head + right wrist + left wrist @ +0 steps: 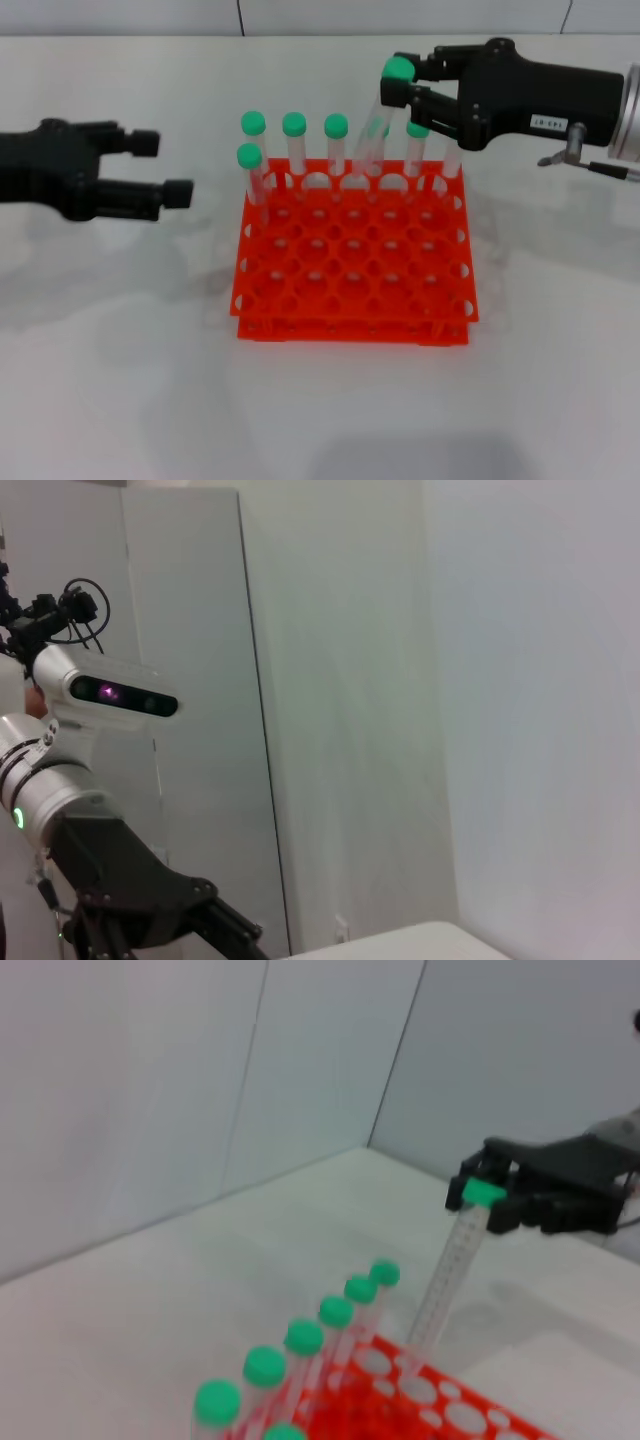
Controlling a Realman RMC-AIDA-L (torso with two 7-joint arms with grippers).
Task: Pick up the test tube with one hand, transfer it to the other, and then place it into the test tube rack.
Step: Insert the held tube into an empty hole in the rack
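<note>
The right gripper (398, 82), the one with a small white label (547, 122) on its side, is closed on the green cap of the test tube (372, 135) and holds it tilted above the back row of the test tube rack (352, 290). The tube's lower end reaches down to the rack's rear holes, at about twelve o'clock from the rack's centre; whether it has entered a hole cannot be told. In the left wrist view the same tube (450, 1280) leans from the right gripper (484, 1198) down to the rack's edge. Seven other green-capped tubes (294, 150) stand upright in the rack's rear rows. The left gripper (165, 168) sits at nine o'clock from the rack, well apart, fingers spread and holding nothing above the white bench (120, 400).
</note>
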